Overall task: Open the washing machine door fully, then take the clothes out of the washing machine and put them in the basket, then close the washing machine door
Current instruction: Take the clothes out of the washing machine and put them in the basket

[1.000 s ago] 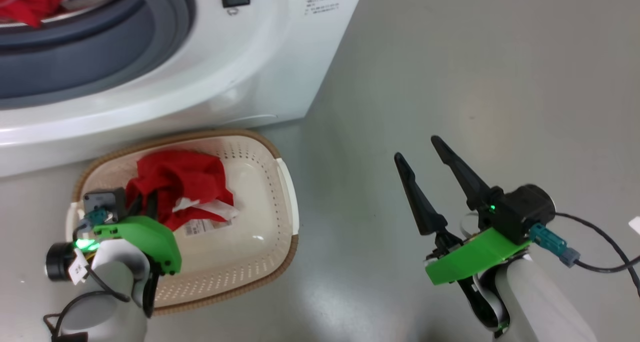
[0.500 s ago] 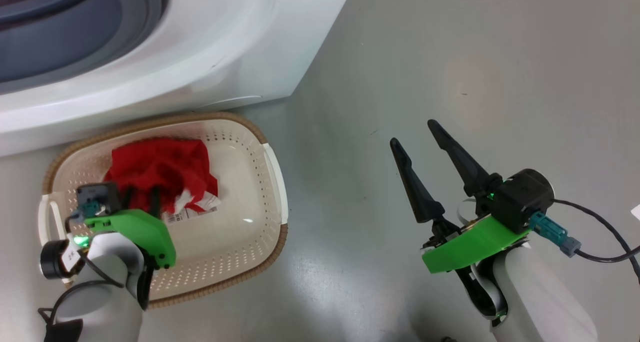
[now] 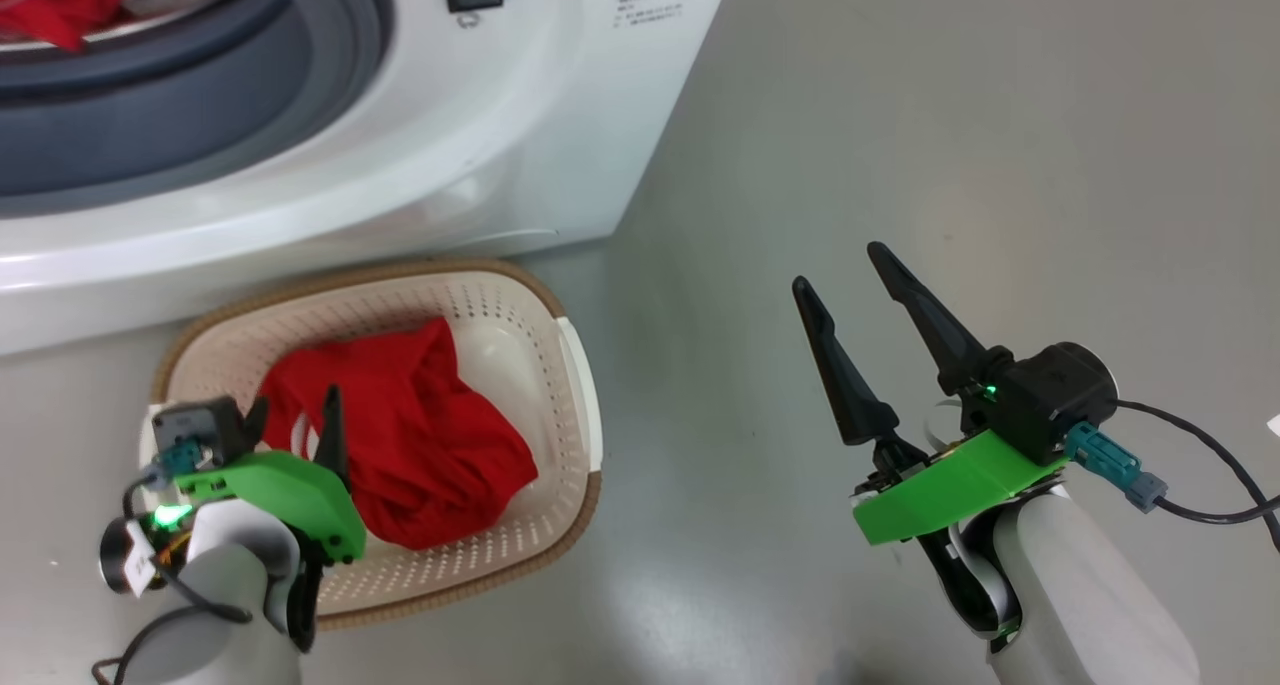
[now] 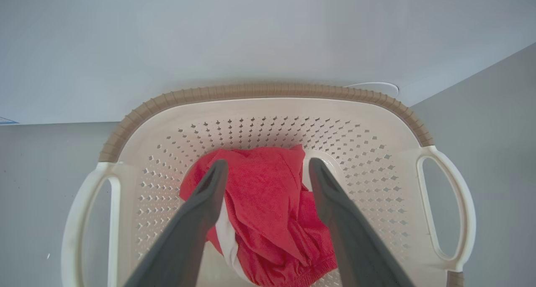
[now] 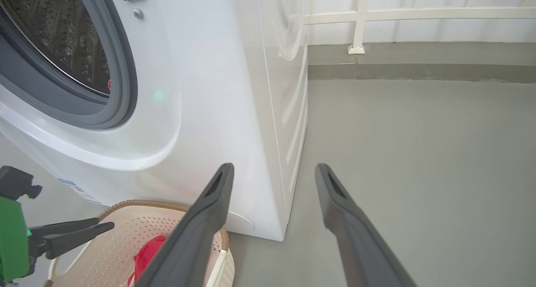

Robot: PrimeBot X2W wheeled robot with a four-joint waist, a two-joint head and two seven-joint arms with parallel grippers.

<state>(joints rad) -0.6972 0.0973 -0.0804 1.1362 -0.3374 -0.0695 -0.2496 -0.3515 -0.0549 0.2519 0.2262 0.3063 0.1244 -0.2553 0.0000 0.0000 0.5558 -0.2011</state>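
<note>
Lift your left gripper straight up from the basket (fingers spread wide, gripping nothing, red garment lying loose on the basket's bottom below them) so no fold snags, then reach for the red clothes in the washing machine.

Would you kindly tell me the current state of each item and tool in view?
washing machine: front opening uncovered.
clothes: some red ones lie inside the machine, not yet removed.
red garment: crumpled loose in the basket, ungripped.
basket: upright on the floor before the machine, holding the garment.
left tool: open over the garment, gripping nothing.
right tool: open, empty, above the floor.
</note>
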